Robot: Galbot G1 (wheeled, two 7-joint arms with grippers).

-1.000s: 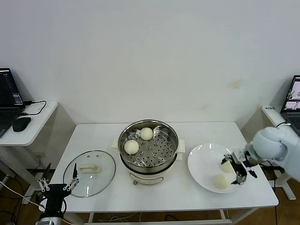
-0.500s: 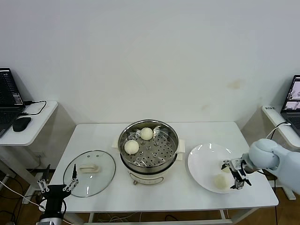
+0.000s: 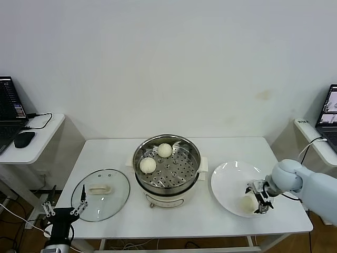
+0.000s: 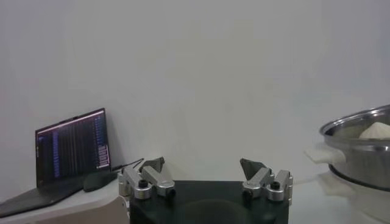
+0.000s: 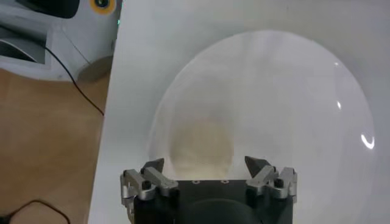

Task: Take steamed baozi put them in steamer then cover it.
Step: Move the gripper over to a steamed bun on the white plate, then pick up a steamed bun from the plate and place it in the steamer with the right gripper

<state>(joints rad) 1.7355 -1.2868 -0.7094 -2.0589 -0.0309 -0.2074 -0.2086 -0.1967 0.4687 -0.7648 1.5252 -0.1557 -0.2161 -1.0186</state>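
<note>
Below, on the white plate [image 3: 226, 179], one steamed baozi [image 5: 201, 145] is straddled by the spread fingers of the right gripper [image 5: 207, 165], which are not yet closed on it.

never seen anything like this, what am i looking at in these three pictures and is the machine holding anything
This is a two-armed robot working at a white table. The wide picture comes from a camera on its head; the other two come from cameras on its wrists, each looking past that arm's own claw.

On the table sit a glass lid, a steel steamer with two baozi in it, and a white plate.

The right claw is down over the plate, its jaws on either side of a baozi. Whether they grip it yet I cannot tell. In the head picture I can make out only this one baozi on the plate.

The left claw waits open and empty, raised by the table's near left corner.
</note>
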